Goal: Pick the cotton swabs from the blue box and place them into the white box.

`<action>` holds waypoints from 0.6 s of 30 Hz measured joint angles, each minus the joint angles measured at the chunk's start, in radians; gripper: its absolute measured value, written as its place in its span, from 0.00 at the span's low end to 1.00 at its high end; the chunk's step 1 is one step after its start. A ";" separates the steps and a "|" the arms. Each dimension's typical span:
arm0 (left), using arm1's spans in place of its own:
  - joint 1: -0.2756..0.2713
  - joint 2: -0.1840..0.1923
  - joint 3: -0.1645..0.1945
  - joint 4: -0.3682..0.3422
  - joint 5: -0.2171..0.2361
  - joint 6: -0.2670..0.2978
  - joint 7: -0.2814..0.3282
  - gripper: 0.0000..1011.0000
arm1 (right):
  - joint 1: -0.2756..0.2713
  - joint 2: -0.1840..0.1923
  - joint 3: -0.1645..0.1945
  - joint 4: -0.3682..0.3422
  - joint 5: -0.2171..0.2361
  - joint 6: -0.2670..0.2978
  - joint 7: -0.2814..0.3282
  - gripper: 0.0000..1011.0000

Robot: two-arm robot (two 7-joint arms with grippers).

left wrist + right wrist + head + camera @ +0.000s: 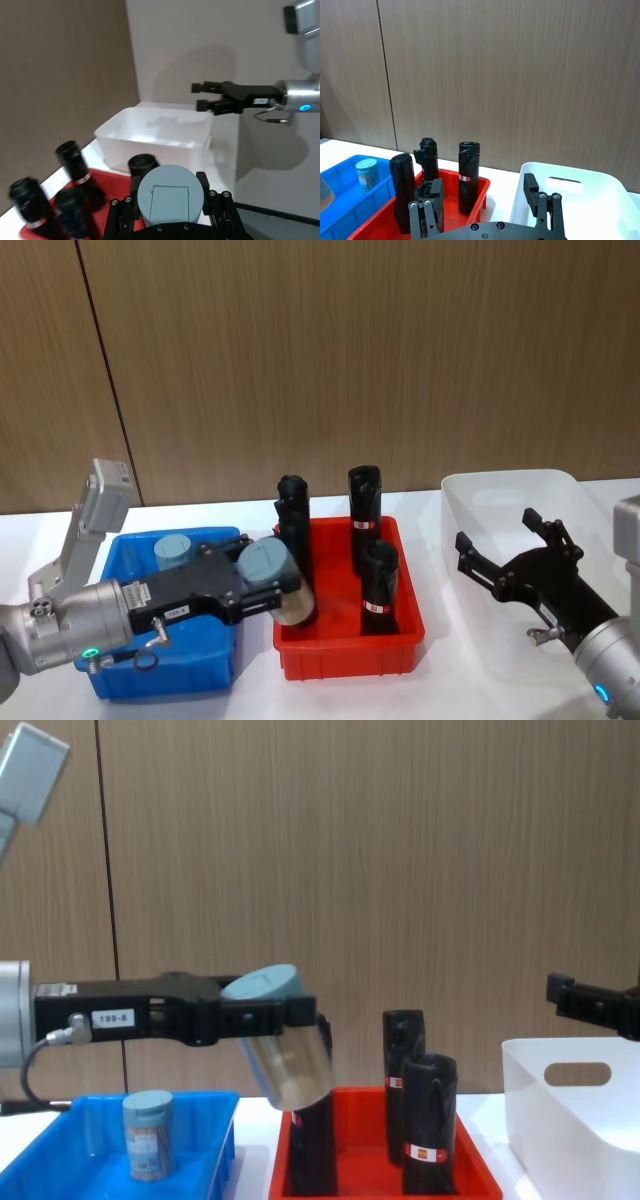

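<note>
My left gripper (270,585) is shut on a cotton swab jar (288,1065), a clear jar with a grey-blue lid (170,196). It holds the jar tilted in the air over the edge between the blue box (195,665) and the red bin. A second cotton swab jar (172,550) stands upright in the blue box (55,1160). The white box (500,490) sits at the right, and its oval handle slot (577,1073) shows in the chest view. Above the white box's left part, my right gripper (497,528) hovers open with nothing in it.
A red bin (345,658) stands between the blue and white boxes. Four tall black rolls (364,502) with red-white labels stand upright in it, close under the held jar. A wood-panelled wall rises behind the white table (450,680).
</note>
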 joint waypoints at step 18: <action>-0.054 -0.034 0.031 0.059 -0.016 -0.041 -0.155 0.65 | 0.000 0.000 0.000 0.000 0.000 0.000 0.000 0.99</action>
